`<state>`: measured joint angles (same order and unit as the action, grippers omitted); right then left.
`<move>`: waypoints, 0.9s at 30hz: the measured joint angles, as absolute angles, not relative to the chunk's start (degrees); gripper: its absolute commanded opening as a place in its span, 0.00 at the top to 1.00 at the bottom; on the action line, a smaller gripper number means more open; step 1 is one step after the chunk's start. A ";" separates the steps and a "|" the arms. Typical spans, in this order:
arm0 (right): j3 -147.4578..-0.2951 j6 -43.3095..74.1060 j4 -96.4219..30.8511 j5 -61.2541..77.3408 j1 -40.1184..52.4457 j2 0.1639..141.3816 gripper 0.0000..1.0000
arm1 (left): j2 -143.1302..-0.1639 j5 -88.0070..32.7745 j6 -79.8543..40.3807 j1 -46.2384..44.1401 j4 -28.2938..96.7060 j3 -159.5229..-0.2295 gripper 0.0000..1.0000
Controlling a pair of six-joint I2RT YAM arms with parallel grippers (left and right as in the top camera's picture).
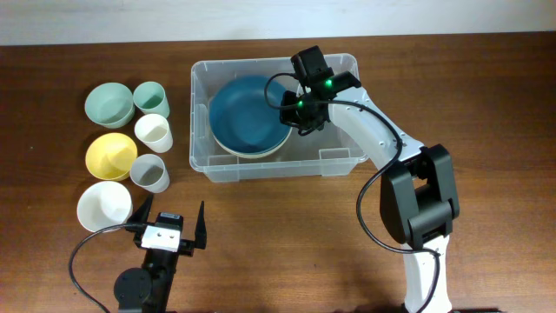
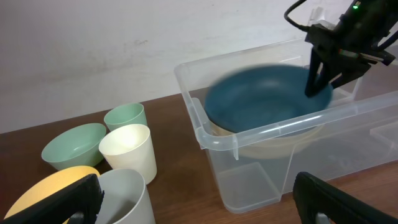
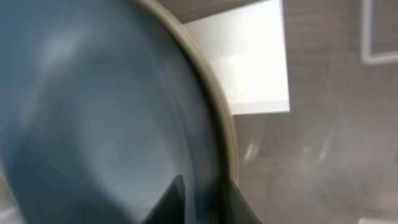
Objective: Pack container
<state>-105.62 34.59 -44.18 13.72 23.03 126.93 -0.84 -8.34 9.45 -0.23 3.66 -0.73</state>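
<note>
The clear plastic container (image 1: 193,113) stands at the table's back middle; it also shows in the left wrist view (image 2: 214,137). Inside it a blue bowl (image 1: 248,113) sits tilted on a cream bowl (image 1: 252,154). My right gripper (image 1: 294,113) reaches into the container and is shut on the blue bowl's right rim, one finger inside and one outside (image 3: 202,199). The blue bowl (image 3: 93,124) fills the right wrist view, with the cream rim (image 3: 224,124) and the container's white label (image 3: 242,68) beyond it. My left gripper (image 1: 171,222) is open and empty near the front edge.
Left of the container stand a mint bowl (image 1: 109,104), a mint cup (image 1: 150,98), a cream cup (image 1: 153,132), a yellow bowl (image 1: 110,155), a grey cup (image 1: 149,172) and a white bowl (image 1: 104,205). The grey cup (image 2: 124,199) is close to my left gripper's left finger.
</note>
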 measured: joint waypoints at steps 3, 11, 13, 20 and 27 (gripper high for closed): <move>-105.62 34.74 -44.27 13.56 23.03 126.93 0.61 | -0.84 -8.34 9.45 -0.23 3.68 -0.73 0.00; -105.62 34.46 -44.25 14.44 23.03 126.93 0.45 | -0.84 -8.34 9.45 -0.23 3.68 -0.73 0.00; -105.62 34.22 -44.29 15.03 23.03 126.93 0.41 | -0.84 -8.34 9.45 -0.21 3.66 -0.73 0.00; -108.75 32.88 -47.77 16.60 22.72 126.93 0.32 | -0.84 -8.34 9.45 -0.21 3.66 -0.73 0.00; -117.73 30.33 -53.34 12.27 20.80 126.91 0.20 | -0.84 -8.34 9.45 -0.23 3.68 -0.73 0.00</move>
